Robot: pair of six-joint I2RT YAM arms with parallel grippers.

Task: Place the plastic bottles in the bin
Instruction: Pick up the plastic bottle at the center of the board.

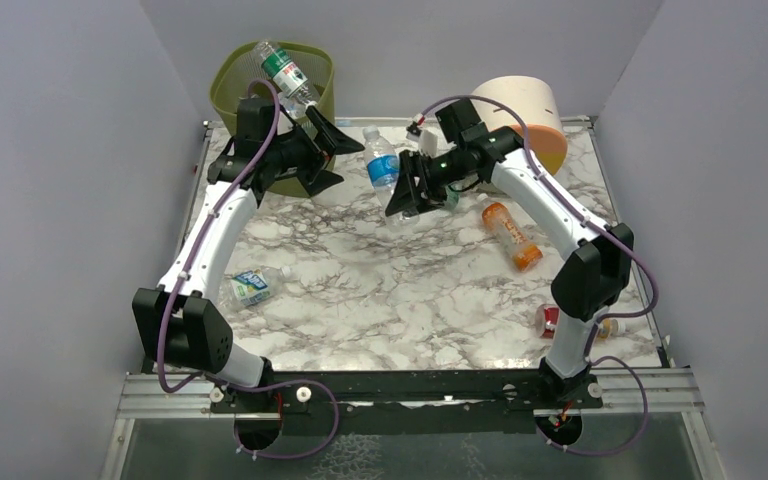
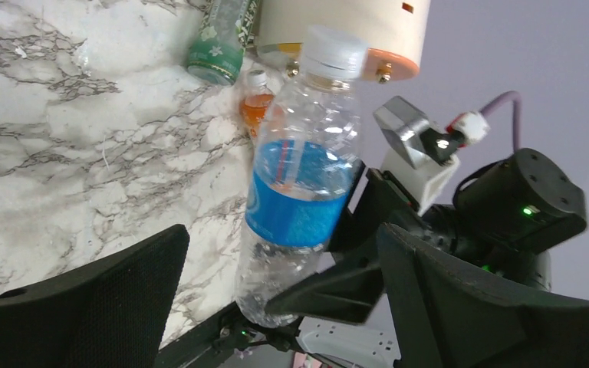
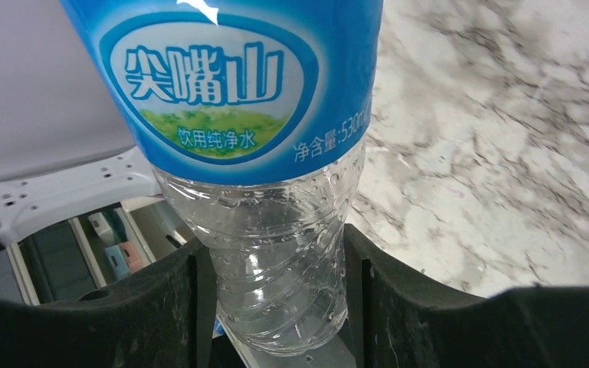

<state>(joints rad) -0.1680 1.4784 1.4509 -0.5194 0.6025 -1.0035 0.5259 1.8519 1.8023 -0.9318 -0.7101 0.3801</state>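
Note:
My right gripper (image 1: 405, 197) is shut on the lower body of a clear bottle with a blue label (image 1: 382, 166) and holds it upright above the table. The right wrist view shows its jaws (image 3: 276, 307) pressed on the ribbed base of that bottle (image 3: 253, 115). My left gripper (image 1: 345, 160) is open and empty in front of the olive-green mesh bin (image 1: 232, 80). In the left wrist view the blue bottle (image 2: 299, 192) stands just ahead of its spread jaws (image 2: 284, 303). A green-labelled bottle (image 1: 286, 74) lies tilted over the bin's opening.
An orange-filled bottle (image 1: 512, 236) lies right of centre. A green-and-blue bottle (image 1: 250, 287) lies near the left arm. A red-labelled bottle (image 1: 549, 320) lies behind the right arm. The cream cylinder (image 1: 525, 108) stands at the back right, with a green bottle (image 2: 218, 46) beside it.

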